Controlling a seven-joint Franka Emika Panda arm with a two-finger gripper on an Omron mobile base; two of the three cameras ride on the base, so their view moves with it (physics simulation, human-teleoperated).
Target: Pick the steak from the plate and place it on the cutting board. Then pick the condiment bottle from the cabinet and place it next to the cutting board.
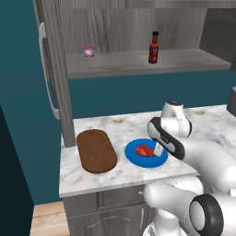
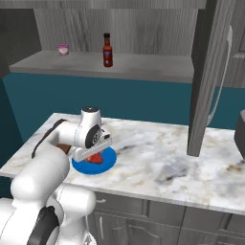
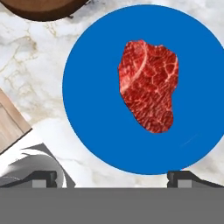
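Fingers (image 3: 112, 177) are standing wide open, holding nothing, over one marbled red steak (image 3: 148, 85) lying on one round blue plate (image 3: 92, 109); one brown wooden cutting board (image 3: 43, 8) is sitting at eleven o'clock.

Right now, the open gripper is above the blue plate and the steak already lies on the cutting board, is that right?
Not quite: the steak still lies on the blue plate, as the hand view shows. The cutting board is bare, and the open gripper is above the plate.

Pink-lidded cup (image 1: 89, 50) on upper shelf; white marble counter (image 1: 124, 124); teal wall (image 1: 138, 94) behind.
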